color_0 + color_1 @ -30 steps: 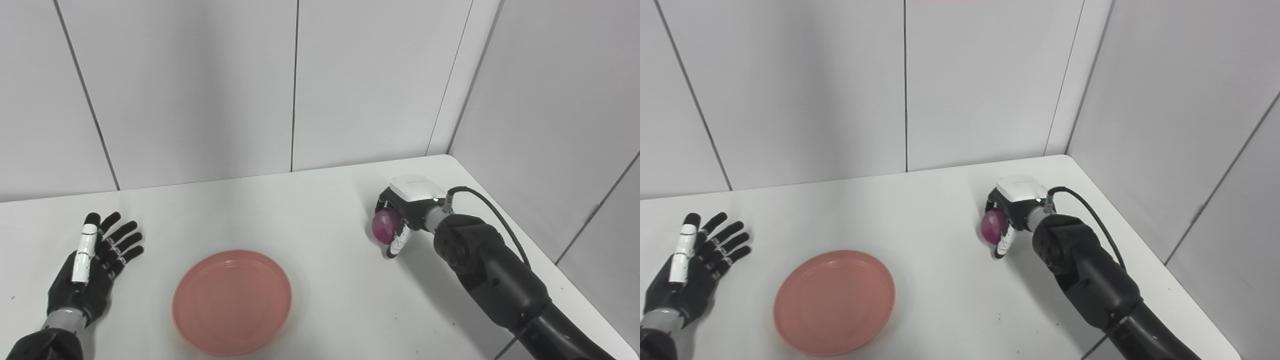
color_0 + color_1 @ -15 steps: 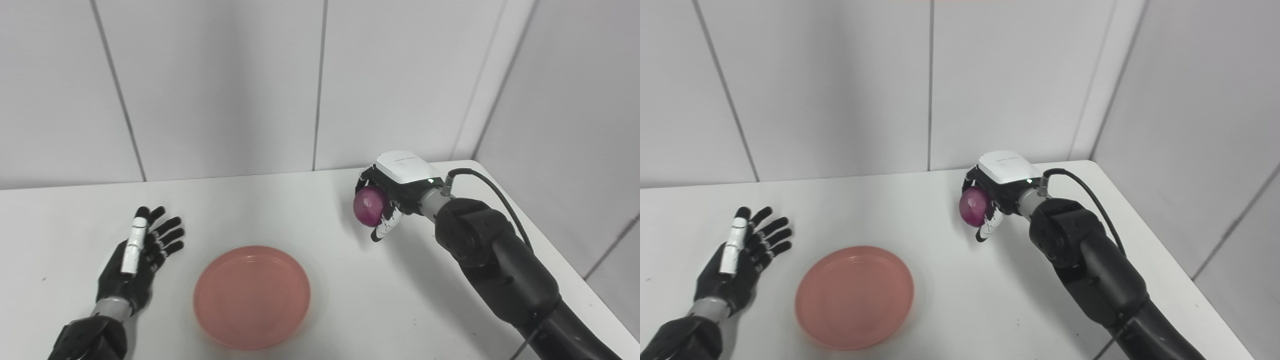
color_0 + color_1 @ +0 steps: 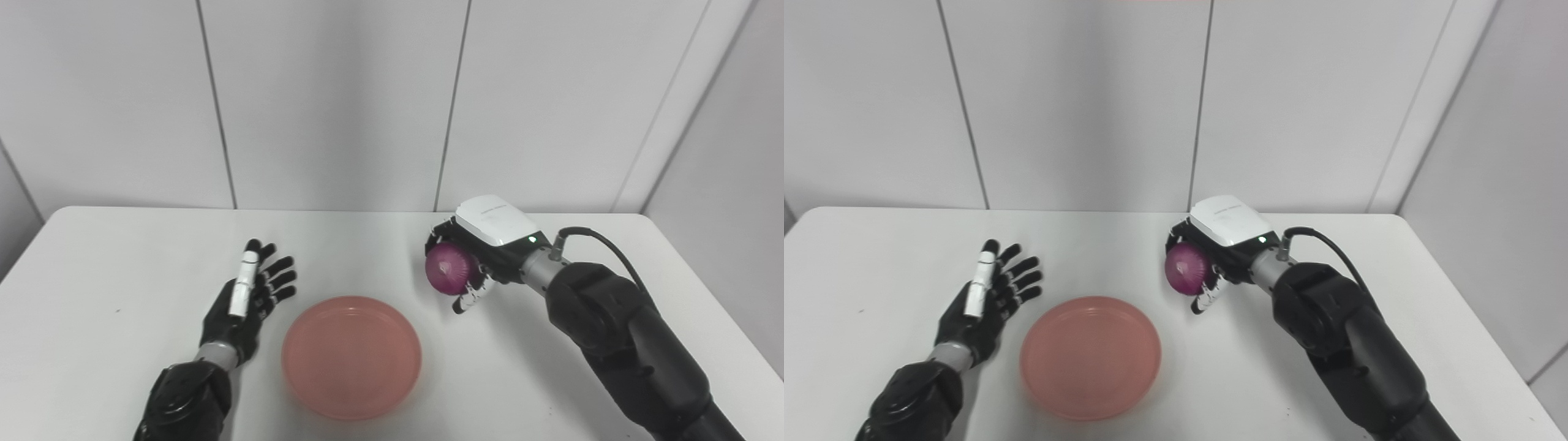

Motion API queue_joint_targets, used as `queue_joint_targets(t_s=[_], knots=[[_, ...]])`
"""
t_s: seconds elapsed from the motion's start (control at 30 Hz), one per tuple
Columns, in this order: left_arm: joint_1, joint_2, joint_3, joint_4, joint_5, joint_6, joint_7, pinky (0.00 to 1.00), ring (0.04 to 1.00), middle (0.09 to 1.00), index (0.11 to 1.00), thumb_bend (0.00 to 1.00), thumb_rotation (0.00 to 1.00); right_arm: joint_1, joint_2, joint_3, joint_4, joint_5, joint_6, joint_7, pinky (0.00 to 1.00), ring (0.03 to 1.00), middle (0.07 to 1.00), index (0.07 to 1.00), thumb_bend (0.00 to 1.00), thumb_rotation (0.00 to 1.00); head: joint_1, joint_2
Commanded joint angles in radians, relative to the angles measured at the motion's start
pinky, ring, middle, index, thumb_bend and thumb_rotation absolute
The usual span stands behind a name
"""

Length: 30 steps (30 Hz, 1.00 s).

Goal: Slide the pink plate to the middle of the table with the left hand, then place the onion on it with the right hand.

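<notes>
The pink plate [image 3: 351, 357] looks like smooth plastic with a dull sheen. To its right, the onion [image 3: 449, 277] has glossy purple skin. The tabletop [image 3: 122, 257] is matt white, faintly speckled. The right hand [image 3: 484, 251] wears a glossy white shell, probably plastic; the left hand [image 3: 248, 306] is matt black.

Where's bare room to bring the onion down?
The pink plate is bare, and so is the table between its far rim and the right hand holding the onion. The open left hand crowds the plate's left edge.
</notes>
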Motion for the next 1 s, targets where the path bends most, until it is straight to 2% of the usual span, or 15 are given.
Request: queue_joint_targets(t_s=[0.0, 0.13, 0.2, 0.37, 0.53, 0.83, 0.97], knots=[[0.001, -0.013, -0.014, -0.001, 0.019, 0.033, 0.007, 0.86, 0.845, 0.848, 0.908, 0.63, 0.95, -0.056, 0.009, -0.007, -0.018, 0.003, -0.04, -0.024, 0.26, 0.323, 0.474, 0.489, 0.53, 0.0, 0.011, 0.001], [0.003, -0.023, -0.015, -0.006, 0.016, 0.039, 0.011, 0.88, 0.861, 0.863, 0.928, 0.63, 0.95, -0.057, 0.032, -0.002, -0.026, 0.014, -0.039, -0.008, 0.3, 0.355, 0.477, 0.488, 0.53, 0.0, 0.027, 0.001], [0.004, -0.026, -0.017, -0.006, 0.019, 0.036, 0.013, 0.89, 0.865, 0.864, 0.936, 0.63, 0.96, -0.059, 0.046, 0.001, -0.026, 0.031, -0.041, -0.002, 0.32, 0.381, 0.443, 0.522, 0.52, 0.0, 0.032, 0.001], [0.006, -0.033, -0.023, -0.004, 0.028, 0.029, 0.019, 0.9, 0.863, 0.865, 0.929, 0.62, 0.97, -0.065, 0.073, 0.016, -0.03, 0.037, -0.029, 0.022, 0.31, 0.377, 0.435, 0.525, 0.52, 0.0, 0.057, 0.004], [0.007, -0.047, -0.021, -0.003, 0.037, 0.033, 0.034, 0.88, 0.845, 0.847, 0.914, 0.62, 0.97, -0.08, 0.09, 0.046, -0.018, 0.025, -0.05, 0.034, 0.34, 0.42, 0.454, 0.52, 0.53, 0.0, 0.074, 0.008], [0.007, -0.054, -0.027, -0.006, 0.046, 0.03, 0.049, 0.88, 0.842, 0.847, 0.916, 0.6, 0.97, -0.098, 0.132, 0.114, 0.05, 0.003, -0.092, 0.02, 0.35, 0.416, 0.451, 0.519, 0.52, 0.0, 0.107, 0.014], [0.008, -0.056, -0.029, 0.0, 0.052, 0.029, 0.051, 0.87, 0.84, 0.847, 0.909, 0.61, 0.97, -0.098, 0.151, 0.131, 0.074, -0.008, -0.099, 0.015, 0.38, 0.447, 0.457, 0.52, 0.53, 0.0, 0.119, 0.014]])
